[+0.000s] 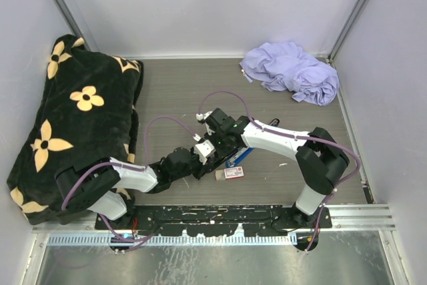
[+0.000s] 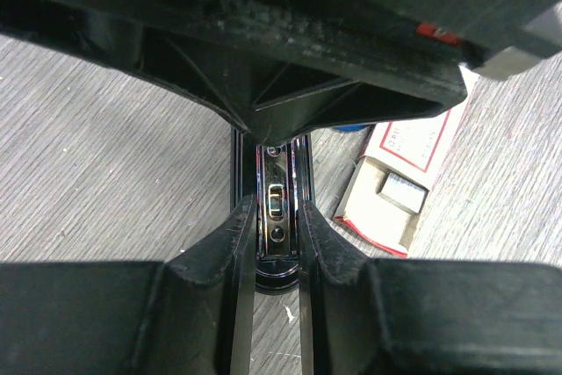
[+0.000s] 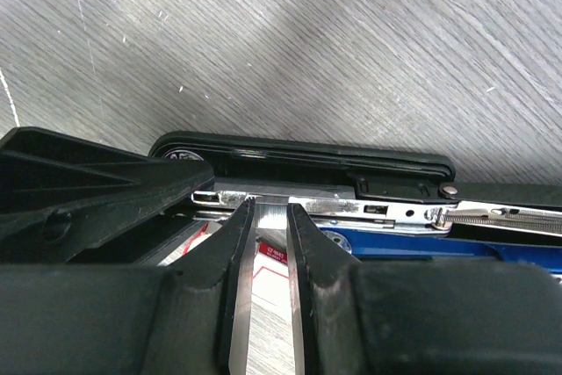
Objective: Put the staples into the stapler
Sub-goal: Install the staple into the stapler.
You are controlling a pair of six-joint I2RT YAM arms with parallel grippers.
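The stapler [image 3: 351,205] lies open on the table, blue lid swung back, chrome magazine bare, black base below it. My right gripper [image 3: 270,217] is shut on a short silver strip of staples [image 3: 271,213] held at the magazine's rail. My left gripper [image 2: 277,217] is shut on the stapler's front end, its fingers [image 2: 235,230] flanking the chrome rail [image 2: 276,204]. The staples box [image 2: 395,191], white with a red label, lies open just in front of the stapler [image 1: 233,173]. In the top view both grippers [image 1: 203,153] [image 1: 221,150] meet over the stapler.
A black blanket with yellow flowers [image 1: 80,118] is heaped along the left side. A lavender cloth [image 1: 293,71] lies bunched at the back right corner. Grey walls close in the table on three sides.
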